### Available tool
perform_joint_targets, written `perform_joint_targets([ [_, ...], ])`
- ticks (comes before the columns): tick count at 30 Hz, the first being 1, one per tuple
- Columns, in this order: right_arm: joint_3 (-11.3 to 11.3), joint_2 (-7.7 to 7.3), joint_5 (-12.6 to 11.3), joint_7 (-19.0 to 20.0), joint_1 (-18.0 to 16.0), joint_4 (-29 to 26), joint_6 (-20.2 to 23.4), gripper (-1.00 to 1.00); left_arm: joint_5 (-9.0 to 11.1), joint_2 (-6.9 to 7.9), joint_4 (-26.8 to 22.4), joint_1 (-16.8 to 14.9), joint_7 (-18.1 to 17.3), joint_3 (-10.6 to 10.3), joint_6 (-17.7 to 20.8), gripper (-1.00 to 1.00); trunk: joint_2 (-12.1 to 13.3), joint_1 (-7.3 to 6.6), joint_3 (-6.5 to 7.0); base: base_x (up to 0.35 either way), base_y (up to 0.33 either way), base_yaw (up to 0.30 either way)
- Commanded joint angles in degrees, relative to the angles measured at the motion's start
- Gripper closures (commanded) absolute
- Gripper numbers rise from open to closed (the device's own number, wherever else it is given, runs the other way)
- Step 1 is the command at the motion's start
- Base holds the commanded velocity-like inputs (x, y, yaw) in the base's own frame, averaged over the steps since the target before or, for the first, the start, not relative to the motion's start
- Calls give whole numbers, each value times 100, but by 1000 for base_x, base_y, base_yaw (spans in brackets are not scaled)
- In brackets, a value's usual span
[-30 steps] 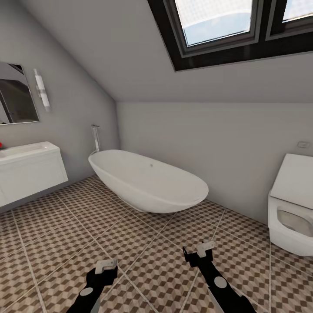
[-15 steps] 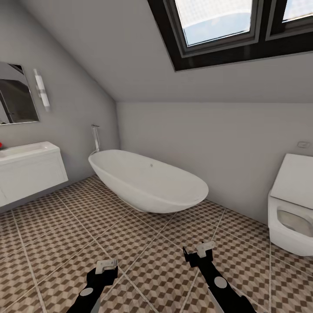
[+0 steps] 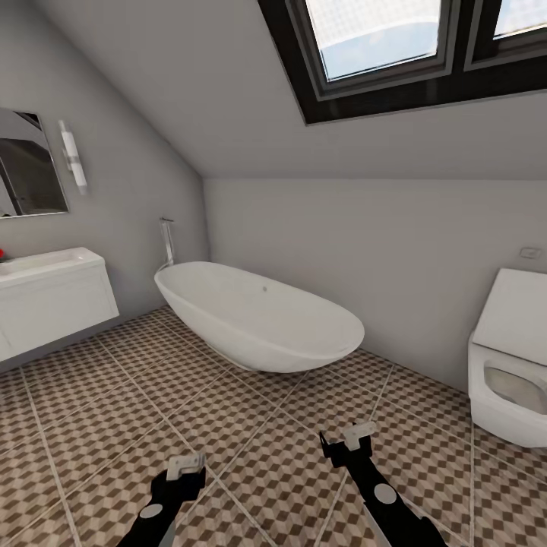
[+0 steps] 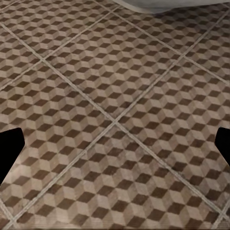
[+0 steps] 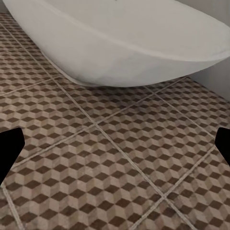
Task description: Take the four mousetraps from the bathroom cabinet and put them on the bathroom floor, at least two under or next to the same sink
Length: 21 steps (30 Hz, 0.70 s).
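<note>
1. Black, jointed arms reach into the head view from 6 o'clock, each ending in a gripper with black fingertips: the left gripper (image 3: 186,465) at about 7 o'clock, the right gripper (image 3: 348,438) at about 5 o'clock. Both hang above the floor with fingers spread apart and nothing between them.
2. Seen from each wrist camera, the dark finger ends sit at the picture's two side edges with bare tile between them, so both grippers are wide open and empty.
3. Beneath them lies the bathroom floor (image 3: 251,425): large square tiles printed with a brown-and-beige cube pattern, matte, split by pale grout lines running diagonally. The left wrist view shows the same tiles (image 4: 115,120) close up.
4. Beyond the grippers, near the centre, stands a smooth oval white bathtub (image 3: 258,315), its rounded underside curving down to the tiles; the right wrist view looks down at the tub (image 5: 115,43).
5. At 3 o'clock a glossy white toilet (image 3: 509,372) with an upright flat lid stands against the wall.
6. At 9 o'clock the bathroom sink (image 3: 53,262), a wide white rectangular basin, sits on a white wall-hung drawer unit, well apart from both grippers.
7. Above it hang a mirror (image 3: 26,163) and a slim tube lamp (image 3: 74,156).
8. Farthest, at 1 o'clock, a black-framed skylight (image 3: 403,53) is set into the sloping grey ceiling.
</note>
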Motion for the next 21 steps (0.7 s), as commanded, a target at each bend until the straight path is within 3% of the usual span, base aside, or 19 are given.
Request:
perform_joint_targets([
  [1,-4,2,34,-1,-4,3,-16,-100,13,-3,2,-2,23,6,14,-100,-3,0,-6,0,0,0],
  [16,-13,-4,43,-8,-4,-6,8,-100,-5,-44,-16,-2,40,14,41,-100,-3,0,-6,0,0,0],
  [21,-38,-11,48,-127,-64,-439,421,-100,-15,-24,-202,-10,61,41,661,-100,-3,0,-6,0,0,0],
])
